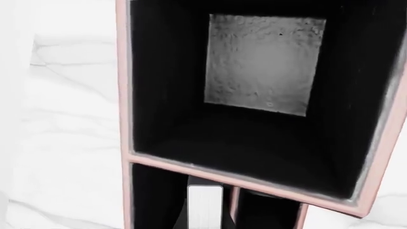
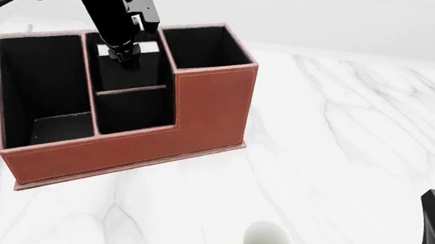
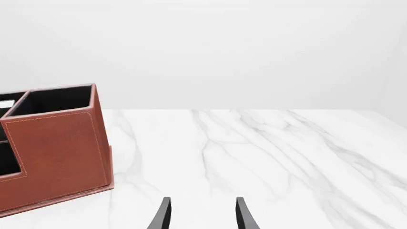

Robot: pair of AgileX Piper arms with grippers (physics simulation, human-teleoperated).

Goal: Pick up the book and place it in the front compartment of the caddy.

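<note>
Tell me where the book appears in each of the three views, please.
Front view: the book stands in the caddy's middle rear compartment, held by the left gripper.
Left wrist view: white page edge at the bottom, between the fingers.
Right wrist view: a small white sliver at the left edge, probably the book.
Shared landmark: the caddy.

White grey-veined marble table (image 2: 346,143), plain pale wall (image 3: 254,47), even light

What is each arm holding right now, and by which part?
The left gripper holds the book by its upper end, over the caddy. The right gripper is open and holds nothing.
</note>
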